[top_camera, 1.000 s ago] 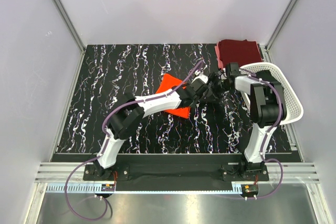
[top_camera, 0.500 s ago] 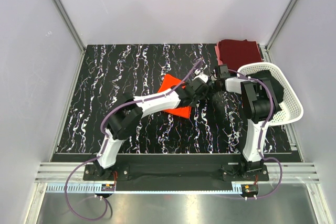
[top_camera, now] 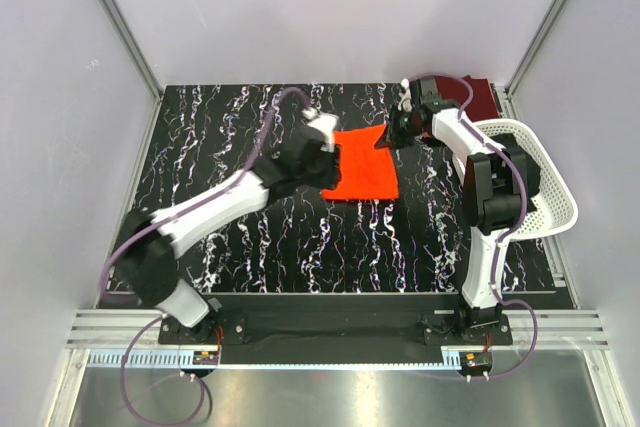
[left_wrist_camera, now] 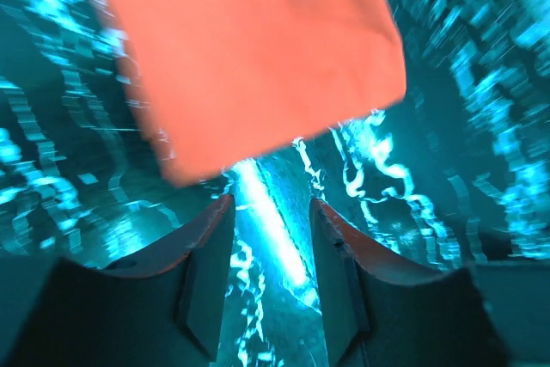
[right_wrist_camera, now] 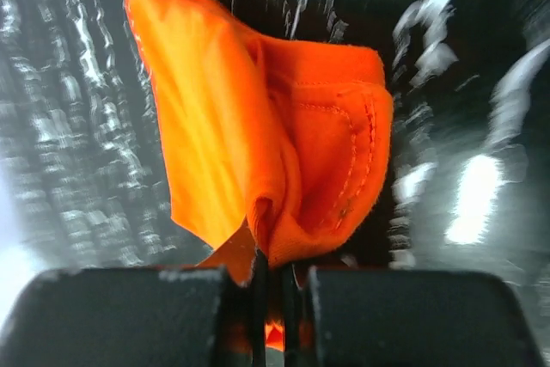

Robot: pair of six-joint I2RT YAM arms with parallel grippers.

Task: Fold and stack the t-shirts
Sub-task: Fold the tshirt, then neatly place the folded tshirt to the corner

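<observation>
Top, left-wrist and right-wrist views of a two-arm shirt-folding rig. The orange t-shirt (top_camera: 362, 165) lay as a roughly square panel on the marbled table (top_camera: 220, 137), right of centre and towards the far edge. The right gripper (right_wrist_camera: 271, 274) was closed tight on a bunched fold at the shirt's far right corner, with cloth pinched between its fingers. The left gripper (left_wrist_camera: 270, 212) stood at the shirt's left edge with its jaws parted and bare table between them. It held nothing, and the cloth edge lay just beyond its tips.

Risks, as judged: the shirt was held at one corner only. A pull from the right arm would probably drag or skew the whole panel rather than fold it, since the left side was not pinned. The bunched grip could also slip or set a crease. The right arm crossed just beside the maroon t-shirt (top_camera: 478, 97), which lay folded in the far right corner, so a wide swing might disturb it.

Containers: the white perforated basket (top_camera: 560, 187) sat at the right edge of the table, partly hidden by the right arm. A black shirt showed in its visible part. The black shirt was seen in the top view.
</observation>
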